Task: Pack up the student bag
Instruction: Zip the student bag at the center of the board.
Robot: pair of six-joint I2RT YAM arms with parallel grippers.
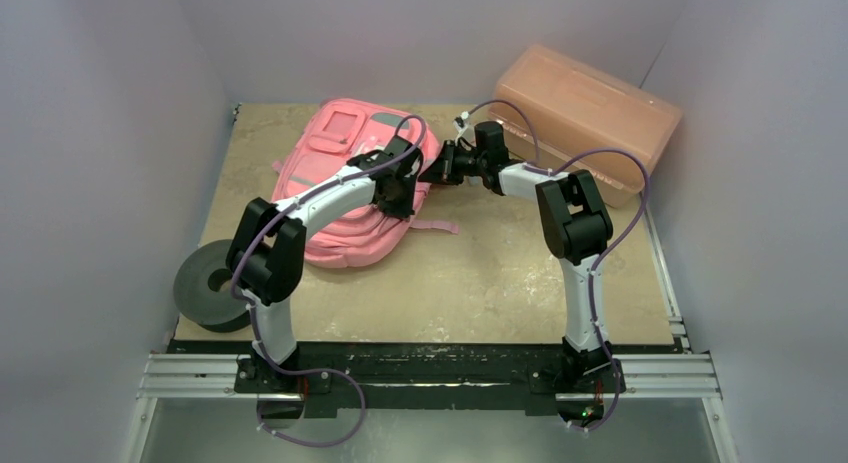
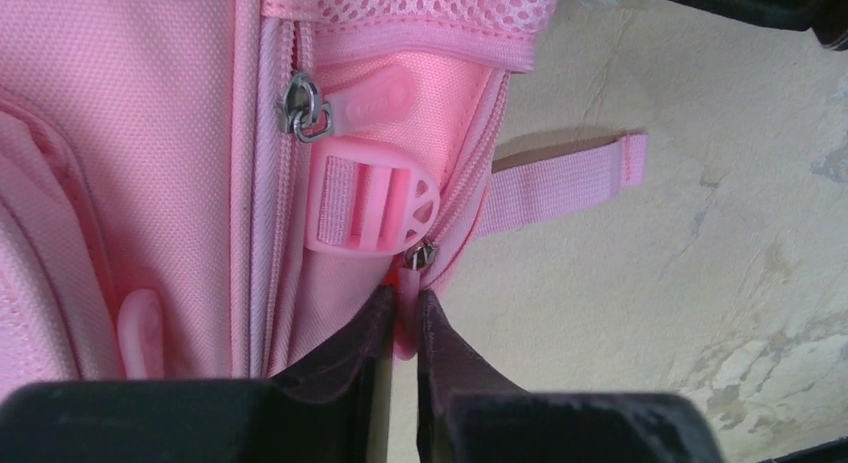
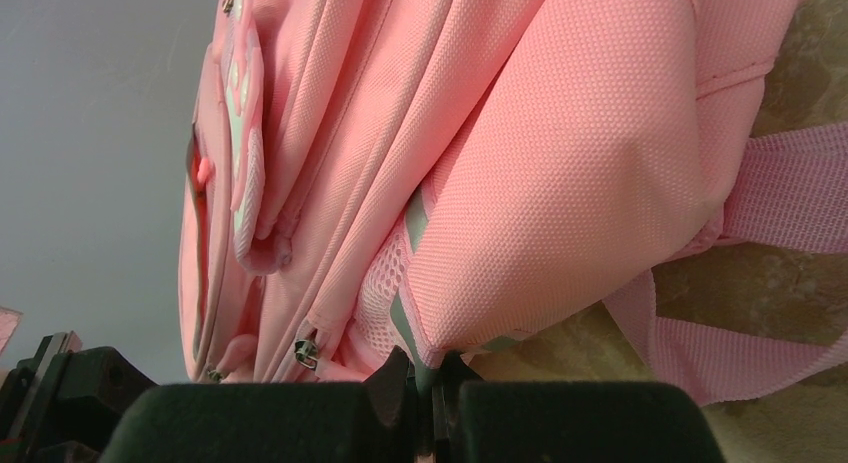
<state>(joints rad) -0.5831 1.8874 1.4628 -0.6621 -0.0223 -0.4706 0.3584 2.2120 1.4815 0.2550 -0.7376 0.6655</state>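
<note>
The pink student bag (image 1: 345, 183) lies flat on the table at the back left, front pockets up. My left gripper (image 1: 400, 188) is at the bag's right side. In the left wrist view it (image 2: 403, 318) is shut on a pink zipper pull (image 2: 408, 301) that hangs from a metal slider (image 2: 421, 255), beside a pink buckle (image 2: 372, 205). My right gripper (image 1: 440, 170) is at the bag's right edge. In the right wrist view it (image 3: 428, 378) is shut on a grey-trimmed corner of the bag's fabric (image 3: 420, 355), with the bag (image 3: 520, 153) filling the view.
A translucent orange-pink plastic box (image 1: 585, 118) stands at the back right. A dark grey roll of tape (image 1: 213, 285) lies at the table's front left corner. A loose pink strap (image 1: 435, 226) trails from the bag onto the beige table (image 1: 500, 273).
</note>
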